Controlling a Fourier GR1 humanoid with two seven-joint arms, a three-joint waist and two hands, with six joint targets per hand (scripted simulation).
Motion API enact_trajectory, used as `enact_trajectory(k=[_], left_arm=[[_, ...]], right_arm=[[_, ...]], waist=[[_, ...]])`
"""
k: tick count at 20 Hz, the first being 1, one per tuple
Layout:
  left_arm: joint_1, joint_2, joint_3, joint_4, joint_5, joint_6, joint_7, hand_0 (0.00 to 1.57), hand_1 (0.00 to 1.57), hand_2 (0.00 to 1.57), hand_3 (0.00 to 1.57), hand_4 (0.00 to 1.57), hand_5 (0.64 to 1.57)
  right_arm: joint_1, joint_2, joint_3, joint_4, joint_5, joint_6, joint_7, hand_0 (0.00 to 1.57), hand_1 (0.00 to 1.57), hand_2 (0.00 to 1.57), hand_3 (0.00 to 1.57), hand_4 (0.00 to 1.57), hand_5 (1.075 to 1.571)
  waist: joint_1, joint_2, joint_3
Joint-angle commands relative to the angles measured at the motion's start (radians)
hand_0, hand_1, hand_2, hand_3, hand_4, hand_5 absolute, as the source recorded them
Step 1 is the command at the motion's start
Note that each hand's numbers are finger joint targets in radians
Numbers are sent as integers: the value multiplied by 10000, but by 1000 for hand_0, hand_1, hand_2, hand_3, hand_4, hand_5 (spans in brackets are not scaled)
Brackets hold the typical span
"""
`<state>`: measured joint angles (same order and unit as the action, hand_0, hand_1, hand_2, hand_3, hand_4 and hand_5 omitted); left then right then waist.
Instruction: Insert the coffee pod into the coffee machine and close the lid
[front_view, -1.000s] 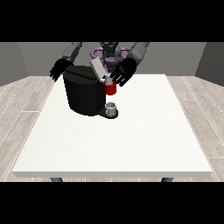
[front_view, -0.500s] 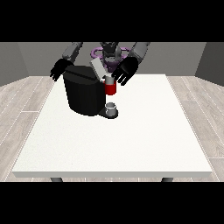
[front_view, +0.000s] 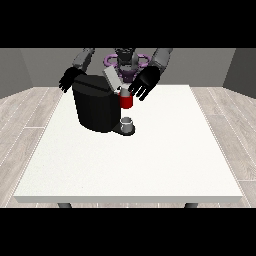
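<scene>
Coffee machine (front_view: 97, 107) sitting with its grey lid (front_view: 112, 79) tilting open on the white surface (front_view: 150, 155).
The hand at the view's right (front_view: 144, 82) is hovering with fingers spread just above the red brew head (front_view: 126, 101); the hand at the view's left (front_view: 67, 80) is hanging with fingers spread behind the machine. The coffee pod can be seen at the top of the brew head. A small cup (front_view: 127, 123) is standing under the spout.

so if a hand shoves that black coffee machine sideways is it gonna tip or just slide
Probably slide: the coffee machine looks squat and wide-based on the smooth white table. Its raised lid may wobble if bumped. The small cup on its tray looks light and would likely topple first.
</scene>
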<state>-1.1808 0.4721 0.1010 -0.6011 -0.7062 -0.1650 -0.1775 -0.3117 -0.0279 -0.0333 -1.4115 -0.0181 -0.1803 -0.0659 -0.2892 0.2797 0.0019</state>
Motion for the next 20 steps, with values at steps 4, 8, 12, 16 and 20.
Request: enact_trajectory(k=[4, 8, 12, 16, 20], left_arm=[[71, 27, -482, 39, -423, -638, -199, 0, 0, 0, 0, 0, 1571], [69, -369, -596, -134, -623, -376, 288, 0, 0, 0, 0, 0, 1571], [231, -468, -516, -239, -497, -676, 266, 0, 0, 0, 0, 0, 1571], [452, -287, -342, -158, -485, -594, 115, 0, 0, 0, 0, 0, 1571], [777, -450, -275, -309, -440, -455, 8, 0, 0, 0, 0, 0, 1571]], right_arm=[[-348, -28, -330, 229, -134, -224, 314, 0, 0, 0, 0, 419, 1571], [-58, -360, -570, 624, -284, 165, -153, 0, 0, 0, 0, 360, 1571], [373, -329, -641, 1022, -360, 305, -591, 0, 0, 0, 0, 387, 1571], [229, -586, -642, 660, -280, 281, -106, 0, 0, 0, 0, 416, 1571], [234, -197, -574, 621, -395, -16, 261, 0, 0, 0, 0, 381, 1571]], waist=[[325, -129, -15], [242, -348, -14], [500, -666, -13], [544, -838, -17], [763, -1183, -20]])
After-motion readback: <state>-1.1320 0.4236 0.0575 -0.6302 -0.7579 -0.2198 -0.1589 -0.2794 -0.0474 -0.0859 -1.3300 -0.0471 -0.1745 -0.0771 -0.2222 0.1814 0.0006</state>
